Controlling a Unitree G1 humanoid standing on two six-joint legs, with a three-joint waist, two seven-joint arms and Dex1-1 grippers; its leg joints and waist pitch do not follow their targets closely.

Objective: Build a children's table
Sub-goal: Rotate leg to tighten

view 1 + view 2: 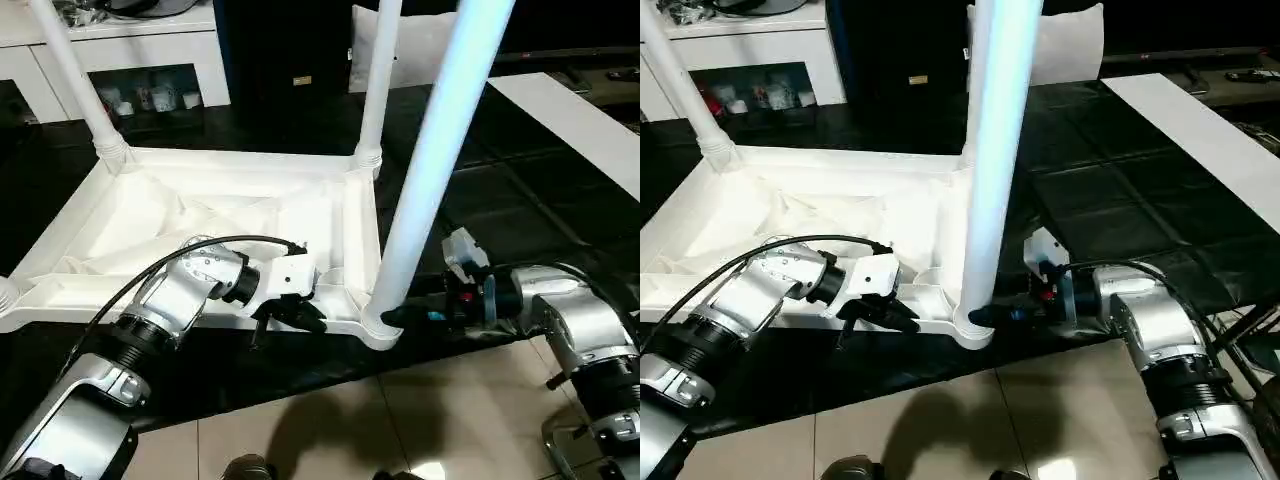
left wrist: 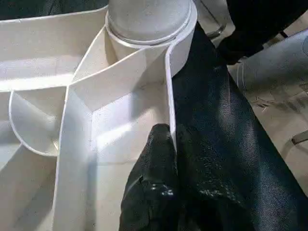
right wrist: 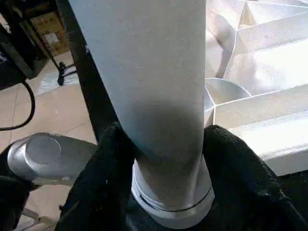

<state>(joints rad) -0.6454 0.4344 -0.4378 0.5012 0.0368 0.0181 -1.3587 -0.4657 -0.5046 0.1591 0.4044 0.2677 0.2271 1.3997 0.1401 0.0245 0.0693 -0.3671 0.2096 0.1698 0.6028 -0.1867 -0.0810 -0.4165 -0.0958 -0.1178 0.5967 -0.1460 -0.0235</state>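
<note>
1. Light falls from overhead; the upturned children's table glares white, its ribs nearly washed out.
2. The near leg carries a bluish sheen along its length.
3. The black mat shows soft grey reflections.
4. My arms throw a blurry shadow onto the beige floor tiles.
5. From my right wrist, that leg looms soft and out of focus.
</note>
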